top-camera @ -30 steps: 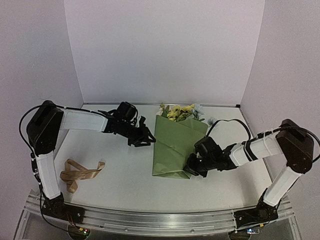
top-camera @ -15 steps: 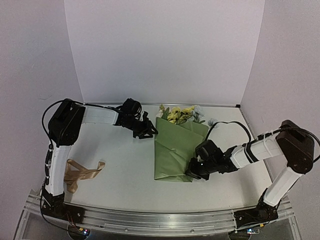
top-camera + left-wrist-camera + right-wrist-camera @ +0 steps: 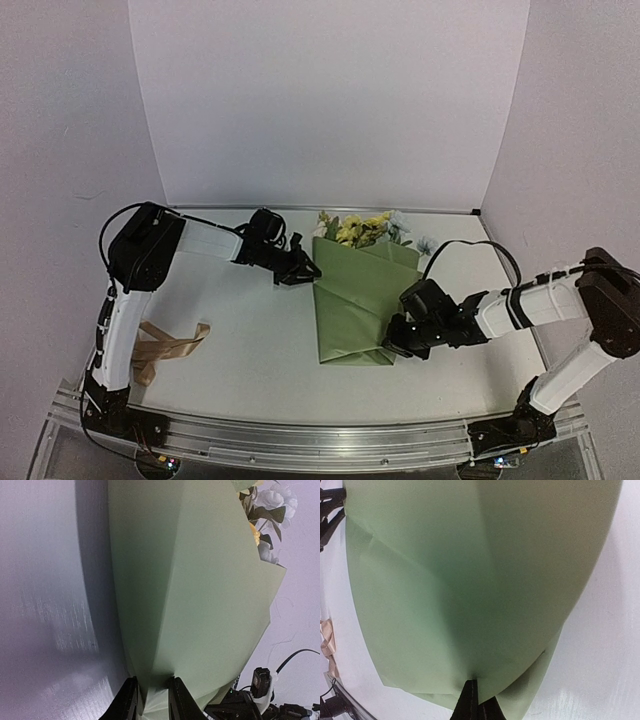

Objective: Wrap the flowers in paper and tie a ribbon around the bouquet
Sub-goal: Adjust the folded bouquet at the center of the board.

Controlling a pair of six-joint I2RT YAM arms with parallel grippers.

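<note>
The bouquet lies in the middle of the table: olive-green paper (image 3: pixel 355 295) folded into a cone, with the yellow and pale flowers (image 3: pixel 362 228) sticking out at its far end. My left gripper (image 3: pixel 303 270) is at the cone's upper left corner. In the left wrist view its jaws (image 3: pixel 154 700) stand partly apart with a fold of the paper (image 3: pixel 200 590) between them. My right gripper (image 3: pixel 392 340) is shut on the paper's lower right edge, pinched flat in the right wrist view (image 3: pixel 472 700). The tan ribbon (image 3: pixel 160 348) lies loose at the near left, apart from both grippers.
White walls close the table at the back and sides. A metal rail (image 3: pixel 300 440) runs along the near edge. A black cable (image 3: pixel 470 248) loops above the right arm, close to the flowers.
My left gripper has moved right onto the paper's upper left corner and its jaws have narrowed around the fold. The bouquet and the right gripper have shifted slightly right.
</note>
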